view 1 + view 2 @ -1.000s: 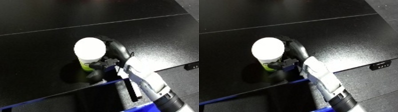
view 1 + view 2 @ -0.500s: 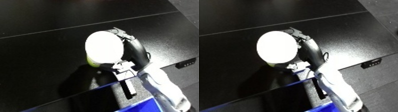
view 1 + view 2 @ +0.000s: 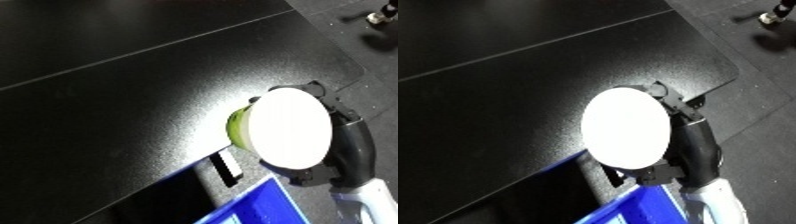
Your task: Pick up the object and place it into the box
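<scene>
Item: white-lidded green container [image 3: 286, 127], carried in my right robot hand [image 3: 348, 150], fingers curled round its far side, above the black counter [image 3: 133, 100] and near the blue bin [image 3: 631, 209]. Left robot hand: out of sight. Risks: the wide lid hides the bin rim from me, so releasing early could drop it outside; a tilt could let it slip.

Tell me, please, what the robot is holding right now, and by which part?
The right hand holds a white-lidded green container, fingers curled around its side, lid facing the camera.
</scene>
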